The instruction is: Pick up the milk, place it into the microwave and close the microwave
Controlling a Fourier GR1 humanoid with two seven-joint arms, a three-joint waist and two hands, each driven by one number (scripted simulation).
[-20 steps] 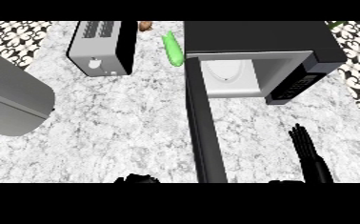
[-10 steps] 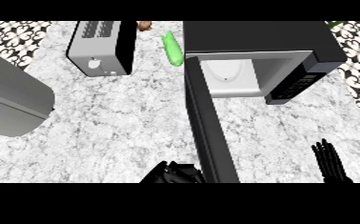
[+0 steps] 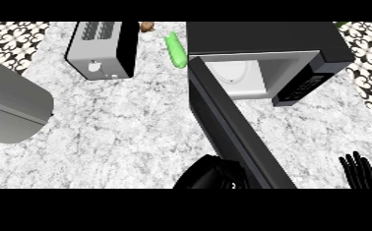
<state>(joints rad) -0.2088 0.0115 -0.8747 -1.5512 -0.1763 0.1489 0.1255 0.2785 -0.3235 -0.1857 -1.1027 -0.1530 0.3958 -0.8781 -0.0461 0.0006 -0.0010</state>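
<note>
Head view gives you the microwave (image 3: 269, 41) at the far right of the counter (image 3: 131, 117), its door (image 3: 232, 127) swung wide open and running from the front left corner of the oven toward you, down to the near edge of the view. Inside the lit cavity you can see the rounded outline of the flat turntable on the oven floor; you cannot make out the milk. The control panel (image 3: 305, 85) sits at the right of the opening.

Your left hand (image 3: 210, 175) shows at the near edge, a dark mass pressed close against the left, outer face of the door; you cannot tell how its fingers are set. Your right hand (image 3: 356, 168) is at the near right corner, fingers straight and pointing away from you, holding nothing, well apart from the door.

Between the door and the right hand lies a bare wedge of marble in front of the oven. Left of the door the counter is broad and open as far as a grey rounded appliance (image 3: 18, 107) cut by the left edge. At the far side stand a toaster (image 3: 105, 50), a green cucumber (image 3: 175, 50) lying just beside the microwave's left wall, and a small brown object (image 3: 147, 26) near the far edge.
</note>
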